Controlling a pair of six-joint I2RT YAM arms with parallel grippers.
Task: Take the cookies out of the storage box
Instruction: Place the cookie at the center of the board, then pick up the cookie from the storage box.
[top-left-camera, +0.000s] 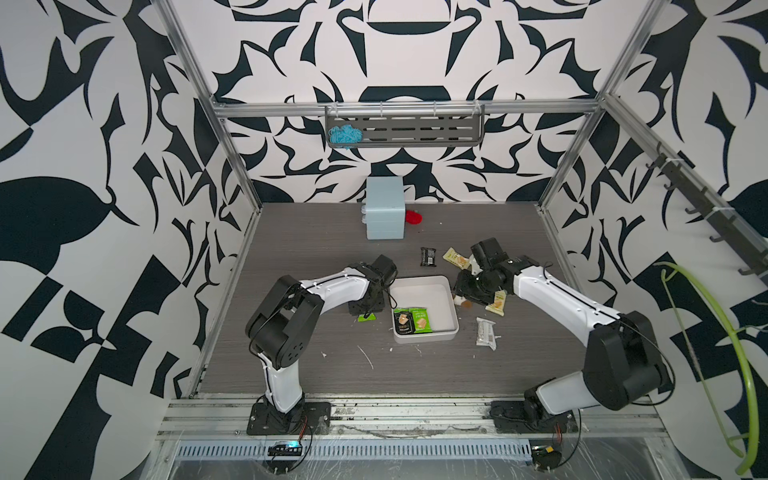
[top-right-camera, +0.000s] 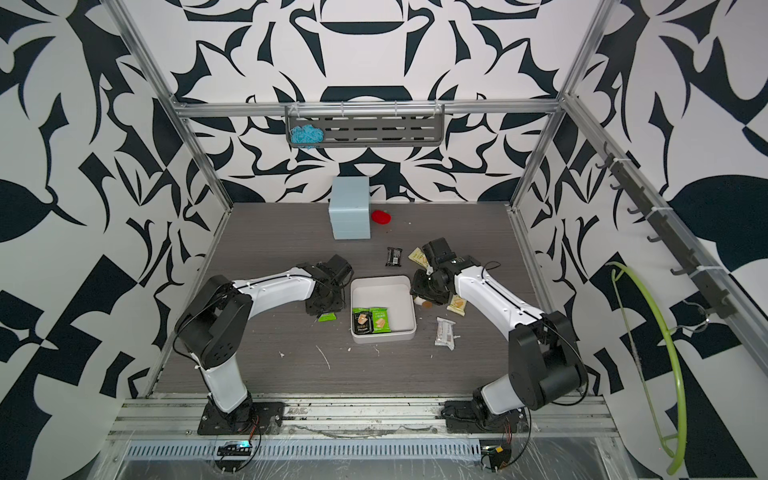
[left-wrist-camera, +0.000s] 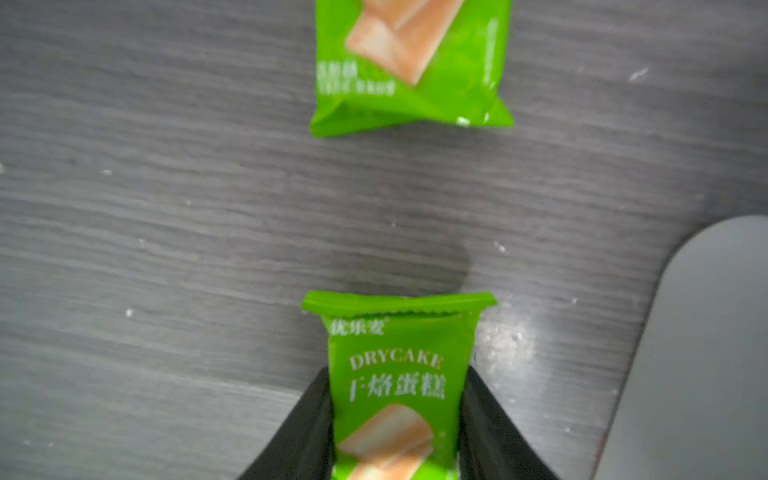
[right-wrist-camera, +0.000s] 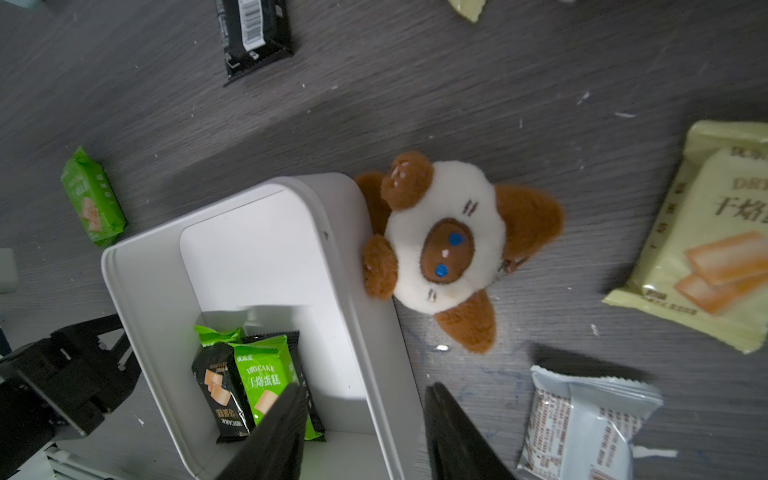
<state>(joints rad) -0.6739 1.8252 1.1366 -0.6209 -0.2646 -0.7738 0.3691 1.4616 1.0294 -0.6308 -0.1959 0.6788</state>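
Observation:
The white storage box (top-left-camera: 424, 337) (top-right-camera: 383, 337) sits mid-table. Four cookies, green and black packets (top-left-camera: 411, 321) (top-right-camera: 371, 321) (right-wrist-camera: 249, 382), lie in its near left corner. My left gripper (left-wrist-camera: 399, 374) (top-left-camera: 365, 305) hangs low over the table just left of the box and is shut on a green cookie packet (left-wrist-camera: 397, 386). Another green packet (left-wrist-camera: 411, 62) lies on the table ahead of it. A green packet edge (top-left-camera: 366, 317) shows under that gripper. My right gripper (right-wrist-camera: 363, 399) (top-left-camera: 465, 291) is open above the box's right wall (right-wrist-camera: 374, 332), holding nothing.
A brown-and-white plush toy (right-wrist-camera: 449, 245) leans on the box's right wall. Outside the box lie a black packet (top-left-camera: 428, 256), two cream packets (top-left-camera: 455, 257) (top-left-camera: 498, 302) and a white one (top-left-camera: 486, 332). A light-blue drawer cabinet (top-left-camera: 385, 208) and a red object (top-left-camera: 413, 217) stand at the back.

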